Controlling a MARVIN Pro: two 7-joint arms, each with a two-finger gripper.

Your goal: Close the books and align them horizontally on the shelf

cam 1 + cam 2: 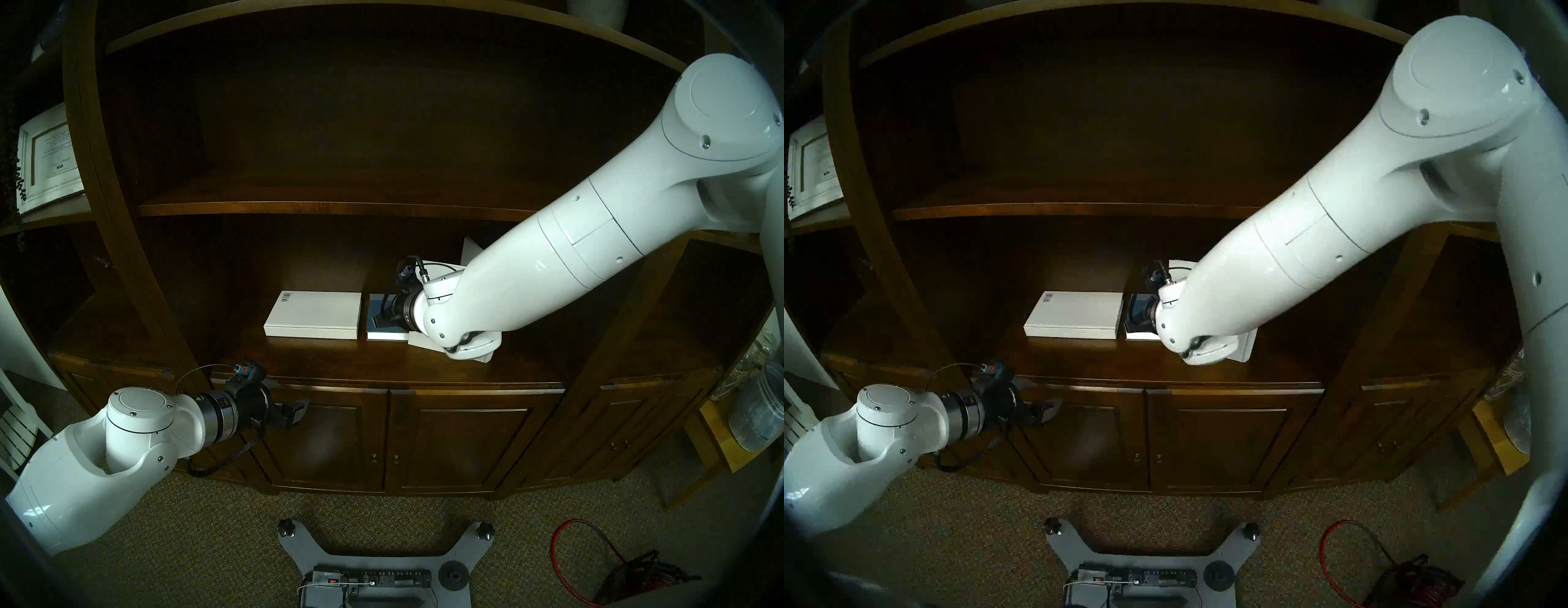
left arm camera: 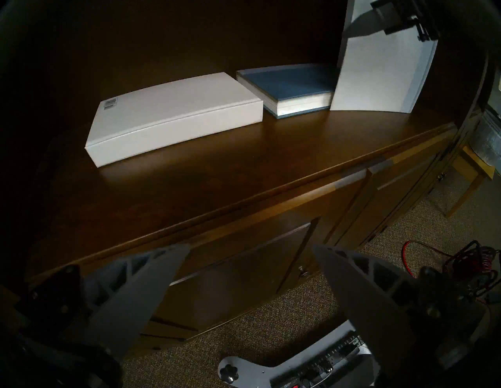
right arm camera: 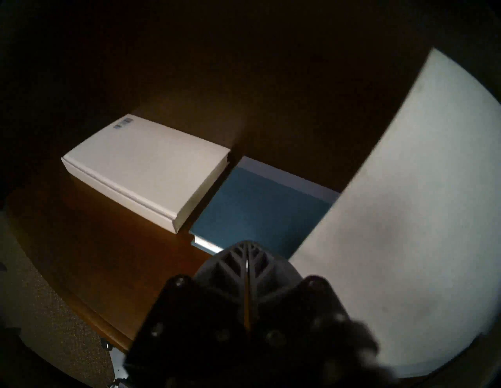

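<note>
A closed white book with a barcode lies flat on the dark wooden shelf. Close on its right lies a closed blue book. Right of that, the larger white book's cover stands raised, leaning over the blue book's right edge. My right gripper is shut and empty, low over the blue book and beside the raised cover. My left gripper hangs open and empty before the cabinet doors, below the shelf's front edge.
A thinner shelf board runs above the books. Panelled cabinet doors lie below the shelf. A white-framed picture stands at far left, a jar at far right. My base and a red cable are on the carpet.
</note>
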